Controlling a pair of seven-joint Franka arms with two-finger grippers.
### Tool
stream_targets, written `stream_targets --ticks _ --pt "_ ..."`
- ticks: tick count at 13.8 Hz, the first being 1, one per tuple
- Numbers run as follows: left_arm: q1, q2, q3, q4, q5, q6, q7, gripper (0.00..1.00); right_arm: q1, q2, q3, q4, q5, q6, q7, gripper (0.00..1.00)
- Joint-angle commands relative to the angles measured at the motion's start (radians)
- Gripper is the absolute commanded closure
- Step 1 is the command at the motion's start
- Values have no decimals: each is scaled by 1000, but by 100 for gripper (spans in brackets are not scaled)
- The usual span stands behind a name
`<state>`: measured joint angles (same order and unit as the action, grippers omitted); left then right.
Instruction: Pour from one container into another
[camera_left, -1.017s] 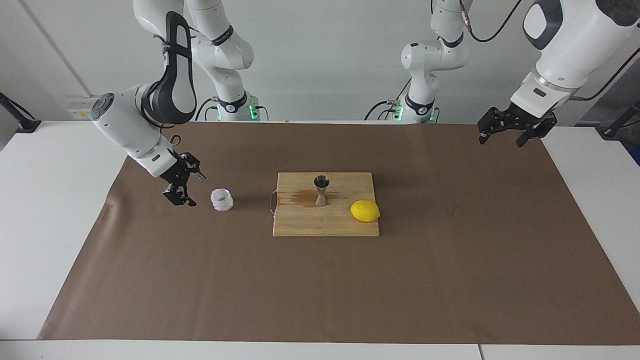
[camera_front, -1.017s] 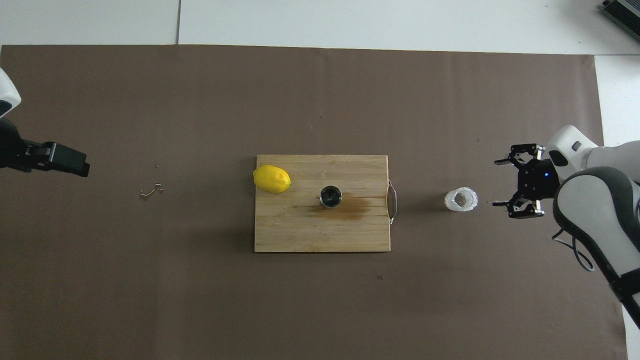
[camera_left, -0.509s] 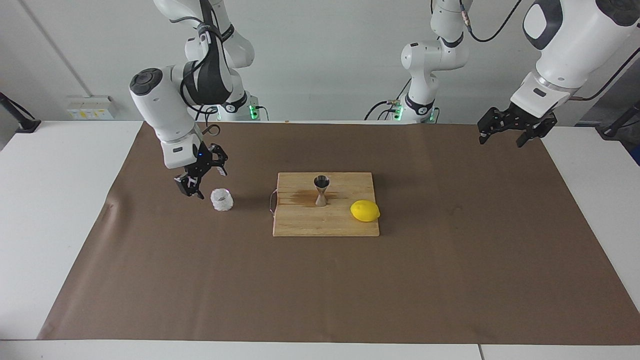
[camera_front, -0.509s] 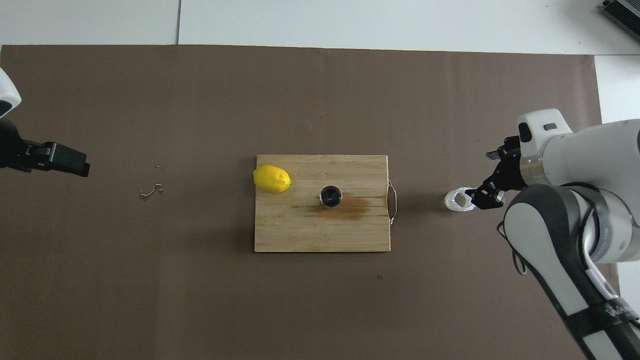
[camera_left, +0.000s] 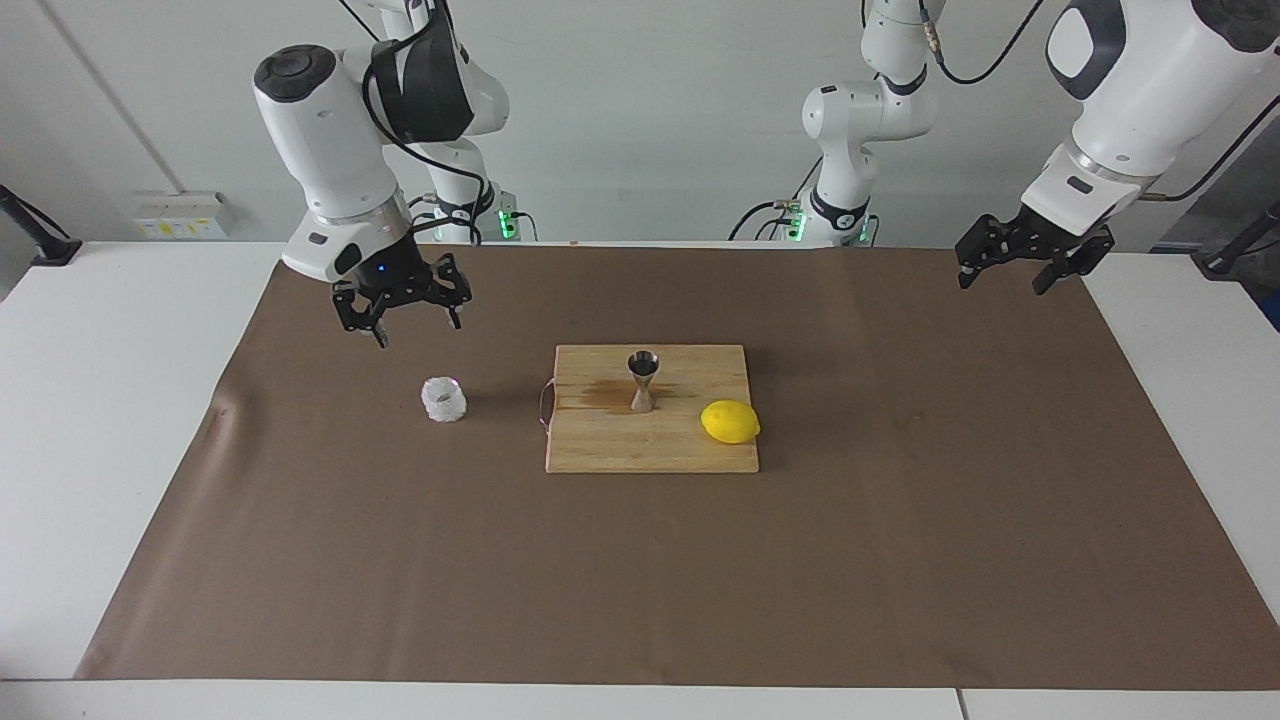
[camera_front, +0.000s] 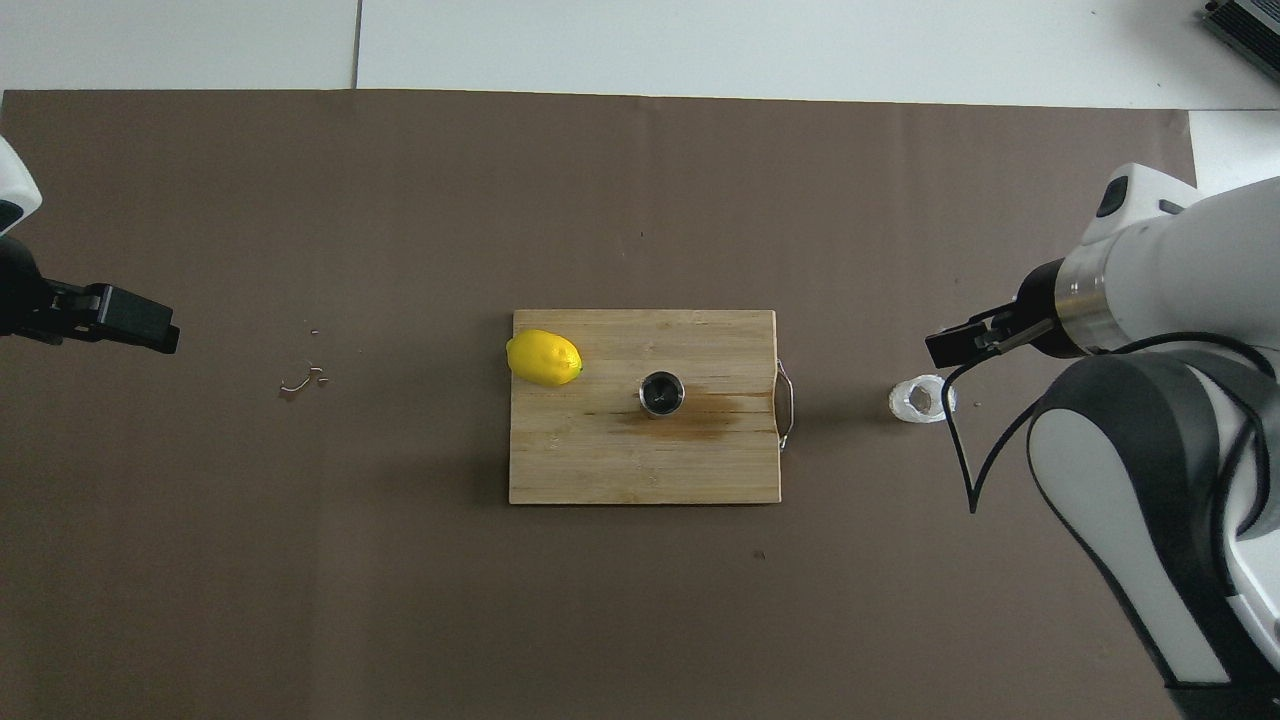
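Facing view: my right gripper (camera_left: 412, 318), jaws spread, empty, hangs over the brown mat above the glass cup (camera_left: 444, 399). Jigger (camera_left: 642, 380) stands upright on the cutting board (camera_left: 620, 445) beside a lemon (camera_left: 730, 421). My left gripper (camera_left: 1008, 263) waits, also spread.

My right gripper (camera_left: 405, 312) hangs with its fingers spread above the brown mat (camera_left: 900, 560), over the glass cup (camera_left: 444, 399), with clear air between them. The cup stands alone, well apart from the cutting board (camera_left: 610, 450). On the board, a jigger (camera_left: 642, 380) stands upright with a lemon (camera_left: 730, 421) near it. My left gripper (camera_left: 1020, 262) waits at the mat's side edge.
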<state>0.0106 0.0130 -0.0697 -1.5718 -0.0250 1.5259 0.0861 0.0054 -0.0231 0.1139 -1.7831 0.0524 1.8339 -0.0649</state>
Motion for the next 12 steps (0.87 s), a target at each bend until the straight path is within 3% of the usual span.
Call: stream_targets --ticks 1,6,12 --pt "8 -5 1 -7 -12 7 7 0 -15 11 4 99 -22 -109 208 0" --pt "6 5 1 -7 -12 7 6 0 -11 12 6 212 -86 -243 290 0" --pt "6 7 1 -8 -12 7 6 0 -15 -11 6 177 -71 -266 310 0"
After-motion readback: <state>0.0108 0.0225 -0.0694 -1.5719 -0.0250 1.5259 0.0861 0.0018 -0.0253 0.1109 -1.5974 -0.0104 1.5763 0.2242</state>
